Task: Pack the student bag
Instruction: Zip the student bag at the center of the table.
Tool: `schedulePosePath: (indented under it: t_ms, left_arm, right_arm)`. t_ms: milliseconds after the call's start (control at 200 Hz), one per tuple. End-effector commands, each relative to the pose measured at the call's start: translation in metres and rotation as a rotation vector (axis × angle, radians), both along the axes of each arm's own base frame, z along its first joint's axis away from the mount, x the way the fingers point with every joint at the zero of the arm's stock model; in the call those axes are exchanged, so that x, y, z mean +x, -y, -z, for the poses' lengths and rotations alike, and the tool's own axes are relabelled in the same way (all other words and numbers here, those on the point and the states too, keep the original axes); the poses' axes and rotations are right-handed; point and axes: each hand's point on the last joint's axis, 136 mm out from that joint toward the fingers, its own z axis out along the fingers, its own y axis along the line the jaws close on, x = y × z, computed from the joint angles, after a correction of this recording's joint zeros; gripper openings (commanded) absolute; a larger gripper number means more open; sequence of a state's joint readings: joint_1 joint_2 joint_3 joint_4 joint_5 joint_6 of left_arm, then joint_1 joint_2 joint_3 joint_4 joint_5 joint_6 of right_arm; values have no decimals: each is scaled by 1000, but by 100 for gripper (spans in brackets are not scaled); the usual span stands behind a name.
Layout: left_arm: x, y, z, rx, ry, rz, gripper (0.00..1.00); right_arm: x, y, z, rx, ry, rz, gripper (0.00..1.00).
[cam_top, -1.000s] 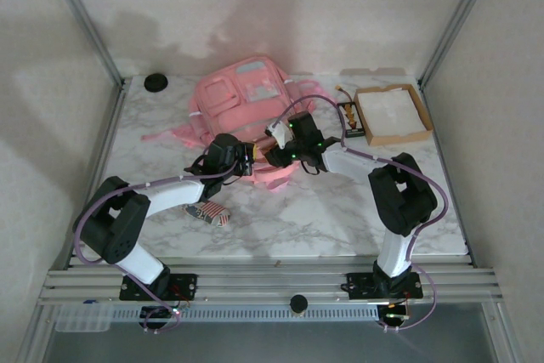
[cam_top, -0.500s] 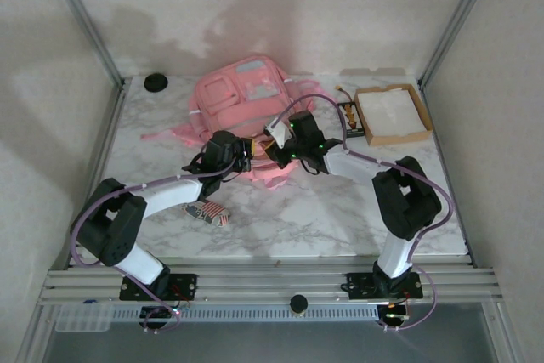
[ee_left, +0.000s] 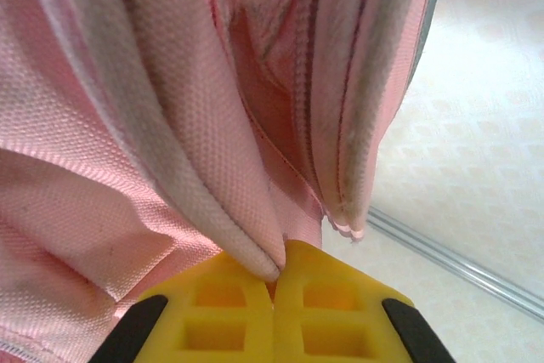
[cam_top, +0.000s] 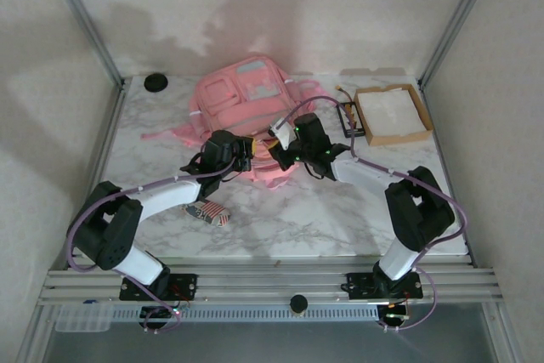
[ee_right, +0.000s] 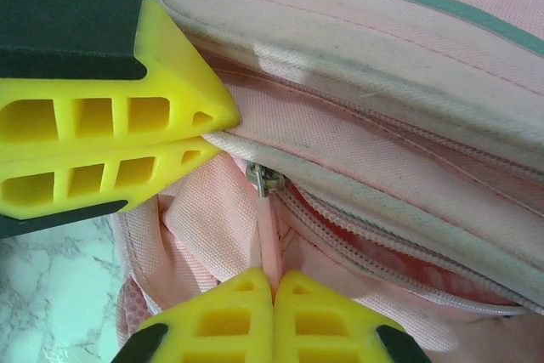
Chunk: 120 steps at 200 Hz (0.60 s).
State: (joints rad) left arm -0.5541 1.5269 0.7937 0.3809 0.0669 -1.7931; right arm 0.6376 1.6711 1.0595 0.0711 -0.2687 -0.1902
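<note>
The student bag (cam_top: 238,101), a pink backpack with pale grey-blue panels, lies flat on the marble-patterned counter (cam_top: 340,210), its front pockets facing up and its pink straps trailing out to its left. Both arms reach in to the bag's near edge and meet there, close together.

The left pincer (cam_top: 247,151) sits at the near edge of the bag. In the left wrist view its yellow fingers (ee_left: 225,303) are pressed together with a fold of the bag's pink fabric (ee_left: 212,176) caught between their tips, and the cloth rises in ridges above them.

The right pincer (cam_top: 277,153) is just to the right of it on the same edge. In the right wrist view its yellow tips (ee_right: 242,303) are closed on the pink zip pull (ee_right: 270,240), which hangs straight down from the small metal slider (ee_right: 266,179). The left pincer (ee_right: 217,129) shows just up and left of that slider, clamped on the rim of fabric beside the zip.

A shallow brown cardboard box (cam_top: 420,113) stands to the right of the bag, well apart. A black round object (cam_top: 155,82) lies off the bag's far left corner. A small stars-and-stripes item (cam_top: 210,212) lies on the near side of the bag, beside the left forearm.
</note>
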Motion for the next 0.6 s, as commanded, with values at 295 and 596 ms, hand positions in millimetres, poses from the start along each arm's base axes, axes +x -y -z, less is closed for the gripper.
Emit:
schedulePosePath:
  t_ms: [295,596]
  left_arm:
    - [14,-7,-36,26,98,-30,0]
    - [13,-7,-35,30,98,-28,0]
  right_arm:
    - [-11,-24,6,109,-174,-97,28]
    - [-4,-22,3,118,-187,-90,30]
